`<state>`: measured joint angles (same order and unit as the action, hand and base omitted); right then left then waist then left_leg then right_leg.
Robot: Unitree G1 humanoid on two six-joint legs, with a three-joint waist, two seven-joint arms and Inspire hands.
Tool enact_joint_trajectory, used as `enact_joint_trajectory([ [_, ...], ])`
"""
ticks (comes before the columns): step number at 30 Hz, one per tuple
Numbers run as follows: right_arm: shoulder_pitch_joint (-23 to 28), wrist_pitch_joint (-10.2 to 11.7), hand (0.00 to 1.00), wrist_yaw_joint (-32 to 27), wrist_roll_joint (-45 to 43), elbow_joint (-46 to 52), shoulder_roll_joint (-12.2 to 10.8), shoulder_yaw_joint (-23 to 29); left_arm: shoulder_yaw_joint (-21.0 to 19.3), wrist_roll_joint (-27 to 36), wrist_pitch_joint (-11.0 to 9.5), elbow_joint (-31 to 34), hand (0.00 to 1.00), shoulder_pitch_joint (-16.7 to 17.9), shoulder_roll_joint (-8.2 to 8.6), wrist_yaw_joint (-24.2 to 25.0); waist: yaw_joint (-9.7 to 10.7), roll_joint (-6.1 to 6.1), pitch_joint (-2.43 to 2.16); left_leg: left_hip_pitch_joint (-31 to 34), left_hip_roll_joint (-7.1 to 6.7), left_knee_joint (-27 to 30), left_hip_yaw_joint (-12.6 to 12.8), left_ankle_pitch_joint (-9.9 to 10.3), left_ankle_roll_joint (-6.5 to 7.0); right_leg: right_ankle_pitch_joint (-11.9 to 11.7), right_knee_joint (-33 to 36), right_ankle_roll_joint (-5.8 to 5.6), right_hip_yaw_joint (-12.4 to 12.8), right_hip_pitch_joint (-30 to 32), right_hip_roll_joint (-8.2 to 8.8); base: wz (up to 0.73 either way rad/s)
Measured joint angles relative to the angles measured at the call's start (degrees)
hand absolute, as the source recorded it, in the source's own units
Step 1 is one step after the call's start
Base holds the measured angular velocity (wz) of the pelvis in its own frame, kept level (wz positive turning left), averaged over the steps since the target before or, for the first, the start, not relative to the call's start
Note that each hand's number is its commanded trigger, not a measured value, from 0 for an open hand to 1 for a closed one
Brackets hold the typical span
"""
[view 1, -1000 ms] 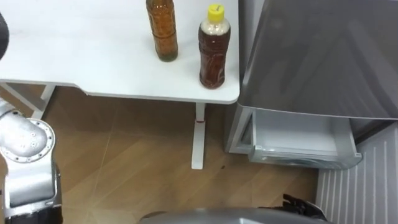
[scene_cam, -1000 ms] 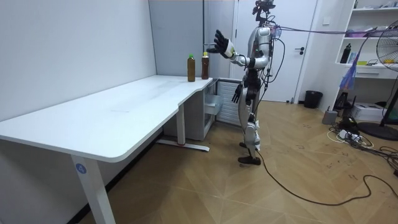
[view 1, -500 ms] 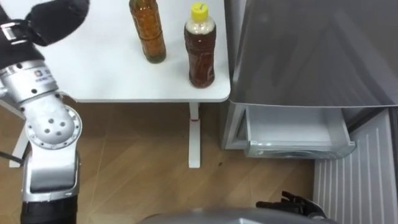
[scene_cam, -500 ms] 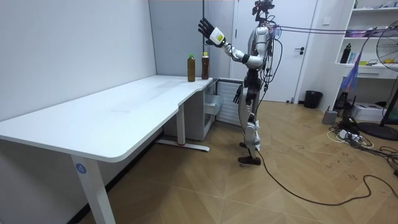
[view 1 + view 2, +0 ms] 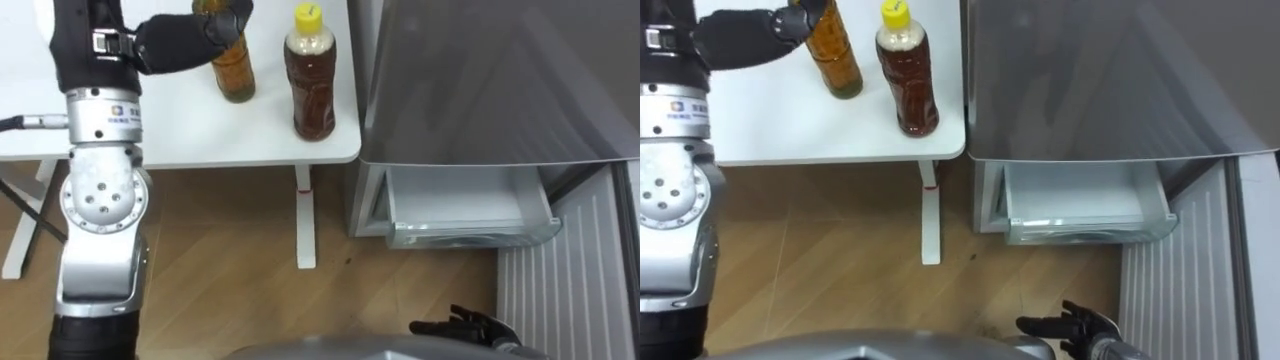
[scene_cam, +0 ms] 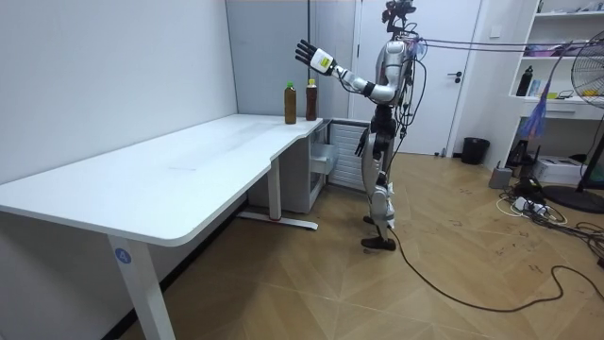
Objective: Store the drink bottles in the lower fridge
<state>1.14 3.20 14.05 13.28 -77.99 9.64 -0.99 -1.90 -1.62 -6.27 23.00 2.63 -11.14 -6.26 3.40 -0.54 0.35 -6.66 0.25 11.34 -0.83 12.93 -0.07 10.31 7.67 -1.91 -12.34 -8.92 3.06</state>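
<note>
The two drinks, a brown bottle [image 5: 234,74] and a yellow-capped bottle [image 5: 310,85], stand on the white counter [image 5: 180,135] just to the left of the fridge [image 5: 500,80]. The fridge's lower drawer [image 5: 460,205] is pulled out. The left hand [image 6: 305,52] is up high to the left of the fridge, fingers spread wide and holding nothing, and the right hand [image 5: 470,325] hangs low in front of the fridge with loose, straight fingers.

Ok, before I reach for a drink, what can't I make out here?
Amber bottle: its top, cut off by the eye views' upper edge and partly covered by the left hand.
Gap between that hand and the bottle: they overlap in the eye views; too small in the room view.
Lower fridge drawer: its rear, hidden under the grey fridge body.
</note>
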Motion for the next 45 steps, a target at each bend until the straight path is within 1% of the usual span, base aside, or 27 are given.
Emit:
enact_joint_trajectory([
  [4,0.00,0.07,0.00,0.01,0.16,0.00,-0.04,0.00,0.22,1.68,0.07,0.00,0.00,-0.04,0.55,3.76,0.18,-0.01,0.00,0.00,0.04,0.00,0.29,0.00,0.00,0.00,0.02,0.00,0.36,0.37,-0.03,-0.02],
  [8,0.10,0.53,0.00,0.04,0.68,0.09,-0.19,-0.03,1.14,2.22,0.22,-0.01,0.00,-0.04,0.78,5.47,0.72,-0.13,0.03,0.20,0.08,-0.07,0.63,0.00,0.00,0.00,0.13,0.00,0.70,0.73,-0.05,-0.05],
  [10,0.06,0.57,0.00,0.16,1.01,0.08,-0.28,0.01,1.17,4.47,0.51,-0.01,0.00,-0.04,0.90,6.84,1.10,-0.22,0.06,0.19,0.10,-0.14,0.88,0.00,0.00,0.00,0.18,0.00,1.04,0.75,-0.06,-0.07],
  [13,0.12,0.56,0.00,0.77,1.60,0.06,-0.28,0.03,1.18,6.60,1.15,-0.01,0.00,-0.04,1.00,8.00,1.13,-0.41,0.09,0.20,0.16,-0.16,1.25,0.00,0.00,0.00,0.19,0.00,1.24,0.82,-0.08,-0.05],
  [16,0.29,0.49,0.00,1.14,2.30,0.09,-0.31,-0.01,1.44,6.76,1.55,-0.17,0.00,-0.04,1.00,8.57,1.07,-0.69,0.18,0.15,0.18,-0.20,1.58,0.00,0.00,-0.01,0.19,0.01,1.35,0.72,-0.09,-0.01],
  [18,0.60,0.49,0.00,1.13,2.76,0.19,-0.33,-0.14,1.63,8.22,2.16,-0.41,0.00,-0.04,1.04,9.19,1.02,-0.79,0.16,0.07,0.19,-0.28,1.62,0.00,0.00,-0.02,0.21,0.01,1.35,0.72,-0.09,0.00],
  [20,0.65,0.49,0.00,1.11,2.93,0.17,-0.33,-0.13,1.99,8.97,2.34,-0.77,0.00,-0.04,1.04,9.27,1.02,-0.82,0.18,0.01,0.21,-0.37,1.63,0.00,0.00,-0.03,0.28,0.03,1.37,0.75,-0.12,0.00],
  [23,0.70,0.48,0.00,1.07,2.91,0.09,-0.33,-0.11,2.38,9.25,2.77,-1.71,0.00,-0.03,1.05,9.40,1.05,-0.79,0.17,-0.08,0.27,-0.48,1.67,0.00,0.00,-0.06,0.31,0.07,1.38,0.75,-0.19,0.00],
  [25,0.75,0.47,0.00,1.05,2.91,0.10,-0.33,-0.06,2.38,10.14,3.67,-2.26,0.00,-0.03,1.06,9.40,1.05,-0.76,0.16,-0.09,0.32,-0.48,1.69,0.00,0.00,-0.09,0.38,0.13,1.38,0.76,-0.23,0.00],
  [29,0.76,0.43,0.00,1.06,2.91,0.10,-0.31,0.13,2.39,11.05,3.99,-3.35,0.00,-0.02,1.05,9.53,1.15,-0.61,0.17,-0.11,0.34,-0.55,1.75,0.00,0.00,-0.10,0.73,0.13,1.68,0.74,-0.23,-0.01],
  [33,0.72,0.33,0.00,1.19,2.91,0.11,-0.25,0.50,2.56,11.01,5.04,-5.40,0.00,-0.02,1.04,10.40,1.21,-0.44,0.16,-0.39,0.42,-0.78,1.98,0.00,0.01,-0.10,1.07,0.14,2.06,0.76,-0.29,-0.02],
  [34,0.69,0.20,0.00,1.23,2.91,0.11,-0.25,0.64,2.66,11.01,5.19,-5.66,0.00,-0.02,1.04,10.46,1.21,-0.41,0.14,-0.47,0.44,-0.93,1.98,0.00,0.01,-0.12,1.10,0.16,2.07,0.76,-0.31,0.00],
  [36,0.60,-0.86,0.00,1.48,2.91,0.08,-0.22,1.29,2.85,11.01,5.97,-6.77,0.00,-0.01,1.04,10.78,1.21,-0.19,0.00,-0.58,0.52,-1.10,2.02,0.00,0.01,-0.16,1.13,0.22,2.16,0.75,-0.42,0.00],
  [39,0.62,-1.50,0.00,1.61,2.93,0.01,-0.11,2.21,3.26,10.99,6.68,-8.77,0.00,0.02,1.05,11.30,1.25,0.20,-0.16,-0.59,0.61,-1.10,2.02,0.00,0.00,-0.18,1.12,0.25,2.17,0.76,-0.52,0.00],
  [40,0.63,-1.63,0.00,1.60,2.94,-0.02,-0.07,2.29,3.33,10.99,7.30,-9.12,0.00,0.04,1.05,11.70,1.27,0.29,-0.15,-0.58,0.63,-1.09,2.03,0.00,0.00,-0.18,1.11,0.26,2.17,0.76,-0.54,0.00],
  [42,0.64,-1.93,0.00,1.60,2.93,-0.03,-0.06,2.30,3.37,10.99,7.90,-9.20,0.00,0.12,1.05,11.97,1.38,0.30,-0.15,-0.58,0.66,-1.11,2.03,0.00,0.00,-0.18,1.08,0.26,2.20,0.76,-0.57,0.00],
  [45,0.66,-2.03,0.00,1.62,2.93,-0.04,-0.05,2.38,3.36,10.99,8.29,-9.20,0.00,0.17,1.05,12.00,1.41,0.30,-0.14,-0.65,0.65,-1.19,2.13,0.00,0.00,-0.18,1.04,0.26,2.47,0.76,-0.57,0.00],
])
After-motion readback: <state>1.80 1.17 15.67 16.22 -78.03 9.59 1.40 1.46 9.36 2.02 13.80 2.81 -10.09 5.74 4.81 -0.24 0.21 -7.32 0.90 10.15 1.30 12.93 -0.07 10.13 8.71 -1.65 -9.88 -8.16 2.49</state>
